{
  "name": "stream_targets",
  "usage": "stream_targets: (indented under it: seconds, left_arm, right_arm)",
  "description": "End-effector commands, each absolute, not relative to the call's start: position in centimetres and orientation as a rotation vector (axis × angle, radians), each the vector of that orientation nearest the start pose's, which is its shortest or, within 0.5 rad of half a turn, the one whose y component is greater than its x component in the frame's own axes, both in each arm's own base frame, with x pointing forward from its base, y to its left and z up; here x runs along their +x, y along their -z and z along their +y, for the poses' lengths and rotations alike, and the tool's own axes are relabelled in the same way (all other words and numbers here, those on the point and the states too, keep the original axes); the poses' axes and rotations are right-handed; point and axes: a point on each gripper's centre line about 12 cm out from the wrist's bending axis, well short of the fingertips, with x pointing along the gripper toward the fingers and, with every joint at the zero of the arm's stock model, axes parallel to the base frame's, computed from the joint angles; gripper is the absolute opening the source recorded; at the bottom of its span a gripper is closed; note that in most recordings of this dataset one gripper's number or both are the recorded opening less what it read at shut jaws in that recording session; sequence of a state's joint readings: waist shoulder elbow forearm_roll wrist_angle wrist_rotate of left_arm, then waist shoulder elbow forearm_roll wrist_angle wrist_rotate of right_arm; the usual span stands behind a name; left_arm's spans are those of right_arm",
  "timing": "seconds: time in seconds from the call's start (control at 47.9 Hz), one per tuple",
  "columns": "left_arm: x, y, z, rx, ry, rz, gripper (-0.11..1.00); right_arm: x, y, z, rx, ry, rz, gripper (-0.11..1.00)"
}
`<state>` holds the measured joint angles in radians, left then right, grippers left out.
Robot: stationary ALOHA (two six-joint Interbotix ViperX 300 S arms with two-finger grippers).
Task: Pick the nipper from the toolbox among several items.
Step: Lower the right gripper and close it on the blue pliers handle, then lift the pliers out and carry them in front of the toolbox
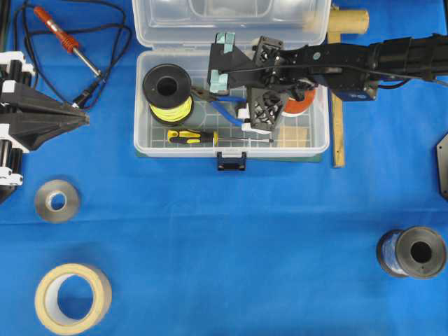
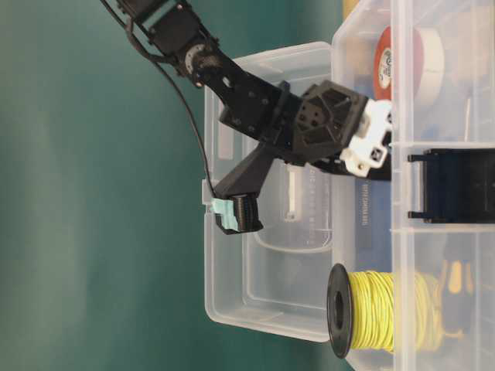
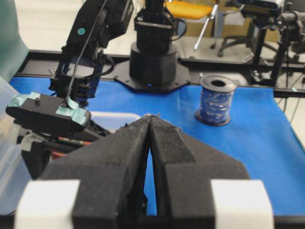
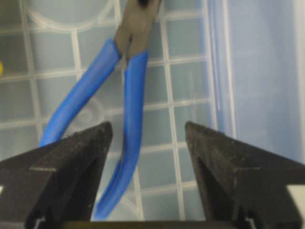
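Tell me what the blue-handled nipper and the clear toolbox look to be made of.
Small long-nosed nipper: dark matte metal jaws, probably steel; handles sleeved in smooth blue coating, likely soft plastic or rubber, with a slight sheen. Clear rectangular toolbox: translucent moulded plastic, glossy, with a grid floor showing through and a dark blue, opaque plastic-looking latch.

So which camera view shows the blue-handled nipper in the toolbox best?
The right wrist view: the nipper fills the frame, blue handles and dark jaws lying on the grid floor. The overhead view shows it small, partly hidden under the right arm. The table-level and left wrist views do not show it.
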<state>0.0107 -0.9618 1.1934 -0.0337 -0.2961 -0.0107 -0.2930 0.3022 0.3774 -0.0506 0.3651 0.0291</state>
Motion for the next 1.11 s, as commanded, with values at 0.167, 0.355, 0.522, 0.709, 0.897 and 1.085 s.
stream_targets:
  seconds: [0.167, 0.355, 0.522, 0.709, 0.897, 1.085]
  left_arm:
    - [20.0, -28.9, 0.4, -0.049, -0.023, -0.072, 0.0]
    - [20.0, -28.9, 0.4, -0.049, -0.023, -0.072, 0.0]
    - [20.0, -28.9, 0.4, -0.049, -0.023, -0.072, 0.0]
    - [20.0, -28.9, 0.4, -0.049, -0.023, -0.072, 0.0]
    - [20.0, -28.9, 0.4, -0.049, -0.023, -0.072, 0.0]
    - [20.0, -29.0, 0.4, -0.049, -0.023, -0.076, 0.0]
  right_arm:
    - [42.4, -10.8, -13.0, 0.119, 0.269, 1.025, 0.34]
    - [42.3, -12.0, -13.0, 0.11, 0.27, 1.004, 0.13]
    - [41.8, -16.6, -13.1, 0.096, 0.28, 0.91, 0.13]
    - [40.3, -22.4, -12.6, 0.08, 0.288, 0.818, 0.13]
    - [37.8, -26.7, -10.2, 0.066, 0.26, 0.75, 0.13]
    - [36.7, -27.6, -4.8, 0.036, 0.138, 0.676, 0.13]
